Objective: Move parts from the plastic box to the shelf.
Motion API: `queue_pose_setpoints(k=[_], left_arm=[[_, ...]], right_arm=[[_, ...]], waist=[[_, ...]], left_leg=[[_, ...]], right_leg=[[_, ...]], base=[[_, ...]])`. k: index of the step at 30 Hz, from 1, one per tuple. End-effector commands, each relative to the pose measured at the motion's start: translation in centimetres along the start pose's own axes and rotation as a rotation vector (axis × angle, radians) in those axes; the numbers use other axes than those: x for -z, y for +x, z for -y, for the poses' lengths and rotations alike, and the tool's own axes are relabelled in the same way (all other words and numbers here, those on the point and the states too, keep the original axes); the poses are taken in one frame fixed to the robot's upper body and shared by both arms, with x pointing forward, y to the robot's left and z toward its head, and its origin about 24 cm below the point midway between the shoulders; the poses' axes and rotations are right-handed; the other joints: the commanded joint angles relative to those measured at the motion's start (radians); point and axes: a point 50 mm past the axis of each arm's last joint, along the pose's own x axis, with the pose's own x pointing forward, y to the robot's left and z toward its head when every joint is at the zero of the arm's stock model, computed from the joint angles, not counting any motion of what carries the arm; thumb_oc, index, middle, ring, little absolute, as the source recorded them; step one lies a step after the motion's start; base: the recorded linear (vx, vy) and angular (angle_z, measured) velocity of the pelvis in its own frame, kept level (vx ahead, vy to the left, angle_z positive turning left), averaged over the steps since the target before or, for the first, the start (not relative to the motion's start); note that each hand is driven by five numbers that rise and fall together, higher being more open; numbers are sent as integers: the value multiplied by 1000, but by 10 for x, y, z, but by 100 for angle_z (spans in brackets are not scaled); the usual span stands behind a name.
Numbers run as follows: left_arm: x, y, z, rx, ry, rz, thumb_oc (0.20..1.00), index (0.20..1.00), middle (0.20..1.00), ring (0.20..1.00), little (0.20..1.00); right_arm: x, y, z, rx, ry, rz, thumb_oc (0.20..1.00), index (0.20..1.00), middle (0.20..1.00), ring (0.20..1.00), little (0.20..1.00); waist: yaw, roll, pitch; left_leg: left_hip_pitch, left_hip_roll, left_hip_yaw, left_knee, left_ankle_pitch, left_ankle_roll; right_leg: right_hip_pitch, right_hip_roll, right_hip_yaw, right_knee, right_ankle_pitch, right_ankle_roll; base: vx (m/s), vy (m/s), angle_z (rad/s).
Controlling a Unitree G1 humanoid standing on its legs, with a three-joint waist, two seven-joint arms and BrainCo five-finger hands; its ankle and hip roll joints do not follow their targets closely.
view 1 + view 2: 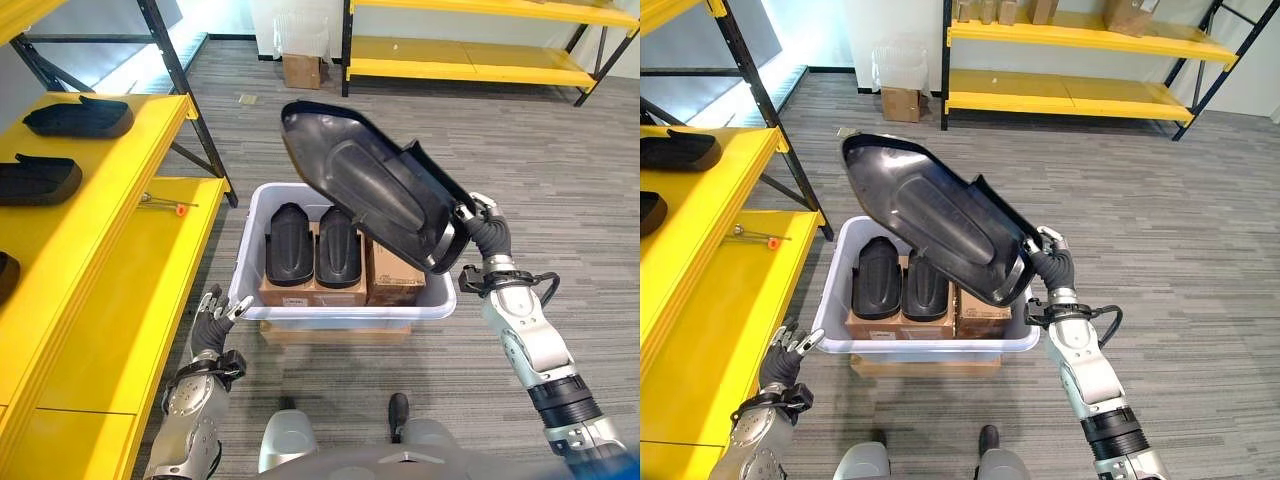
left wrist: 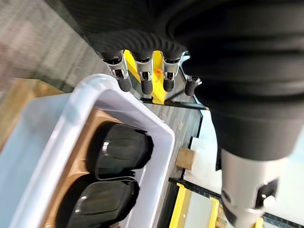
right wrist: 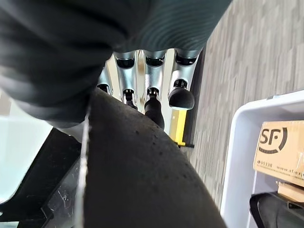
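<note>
Hanging low at the lower left of the head views, left hand [image 1: 213, 318] idling beside the plastic box [image 1: 262, 197], fingers relaxed and straight, holding nothing, as its wrist view confirms.

Gripping, at the right of centre, right hand [image 1: 478, 225] clamping the near lower edge of a large black part [image 1: 370, 185], fingers [image 3: 154, 108] curling over its rim in the wrist view. Lifting that part clear above the box, tilting it, long axis running from the hand up toward the upper left of the frame, far tip pointing at the yellow shelf [image 1: 150, 140].

Turning on this relation: shelf lying to the left of the held part, across the box, with the part's free end already leading that way; right hand alone carrying it, left hand nearer the shelf yet empty. Probably needing a swing or a turn leftward, judging from the layout.

Counting: one large part in hand; two more black parts [image 1: 313, 245] lying side by side in the box on cardboard cartons [image 1: 395, 278]; three black parts [image 1: 78, 118] showing on the shelf at the upper left, the lowest cut by the frame edge; one small orange-tipped tool [image 1: 168, 206] on the lower tier
</note>
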Motion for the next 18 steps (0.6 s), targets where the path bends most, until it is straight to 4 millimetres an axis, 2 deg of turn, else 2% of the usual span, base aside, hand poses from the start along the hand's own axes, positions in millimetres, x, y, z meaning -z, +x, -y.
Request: queue_pose_setpoints(k=[1,2,3,4,5,6,7,8,10,12,13,14,15,16,18], left_arm=[[-10,6,2,2,30,55,1000,1000,1000,1000,1000],[-10,6,2,2,30,55,1000,1000,1000,1000,1000],[-8,10,5,17,38,46,1000,1000,1000,1000,1000],[-11,12,8,32,47,58,1000,1000,1000,1000,1000],[-12,12,9,48,57,66,1000,1000,1000,1000,1000],[-15,12,13,68,55,78,1000,1000,1000,1000,1000],[-15,12,14,77,57,79,1000,1000,1000,1000,1000],[-16,11,18,93,59,84,1000,1000,1000,1000,1000],[-21,15,28,138,74,104,1000,1000,1000,1000,1000],[-23,15,31,158,79,110,1000,1000,1000,1000,1000],[-28,16,39,196,81,128,1000,1000,1000,1000,1000],[-28,16,39,197,81,127,1000,1000,1000,1000,1000],[-28,17,43,217,94,130,1000,1000,1000,1000,1000],[-30,17,41,209,88,138,1000,1000,1000,1000,1000],[-32,15,39,205,91,146,1000,1000,1000,1000,1000]], right_arm=[[-70,23,5,19,78,317,200,200,200,200,200],[-70,23,5,19,78,317,200,200,200,200,200],[-71,21,15,57,51,330,200,200,200,200,200],[-71,19,20,79,31,339,200,200,200,200,200],[-67,15,25,99,14,333,200,200,200,200,200],[-65,12,28,110,11,331,200,200,200,200,200],[-60,9,31,127,8,314,200,200,200,200,200],[-56,6,33,140,13,301,200,200,200,200,200],[-45,-2,40,174,24,260,200,200,200,200,200],[-42,-5,44,188,32,243,200,200,200,200,200],[-38,-10,50,221,40,228,200,200,200,200,200],[-38,-10,50,222,39,227,200,200,200,200,200],[-39,-13,53,235,39,236,200,200,200,200,200],[-38,-14,56,253,47,229,200,200,200,200,200],[-35,-13,52,243,59,218,200,200,200,200,200]], waist=[[46,25,8],[46,26,7],[49,17,19],[38,8,26],[31,7,23],[18,2,23],[11,4,20],[-3,-2,19],[-31,1,8],[-45,3,2],[-63,15,-15],[-64,14,-16],[-79,24,-25],[-80,23,-31],[-65,24,-30]], left_leg=[[-51,81,-21,-206,421,-7],[-53,81,-23,-206,421,-8],[-98,53,31,-174,394,16],[-96,59,83,-114,356,27],[-93,58,96,-74,323,31],[-86,79,130,-22,302,33],[-77,82,133,-18,282,30],[-49,102,150,32,241,18],[0,144,202,101,209,13],[17,150,215,109,191,9],[56,127,277,37,118,9],[60,123,277,32,119,11],[67,119,345,-38,109,12],[58,124,345,-31,116,0],[46,84,307,-17,85,12]], right_leg=[[-34,-51,-67,250,-231,5],[-34,-51,-68,248,-230,5],[-20,-61,-123,232,-221,-3],[-25,-78,-152,233,-213,-7],[-28,-92,-178,229,-210,-14],[-31,-106,-209,226,-202,-20],[-30,-114,-227,226,-206,-20],[-25,-131,-238,248,-227,-18],[-33,-170,-304,275,-227,-27],[-32,-193,-336,285,-226,-24],[-26,-227,-392,289,-212,-11],[-23,-230,-394,288,-210,-8],[-12,-246,-429,288,-200,9],[-11,-254,-431,277,-191,15],[3,-278,-435,252,-159,33]], base=[[-131,-125,79],[-206,-227,96],[-275,-256,102],[-365,-279,70],[-300,-149,116],[-212,-62,133],[-111,-59,150],[-136,9,124],[-166,51,101],[-78,106,115],[-43,117,126],[-67,191,129],[-11,140,115],[11,189,106],[48,193,37]])
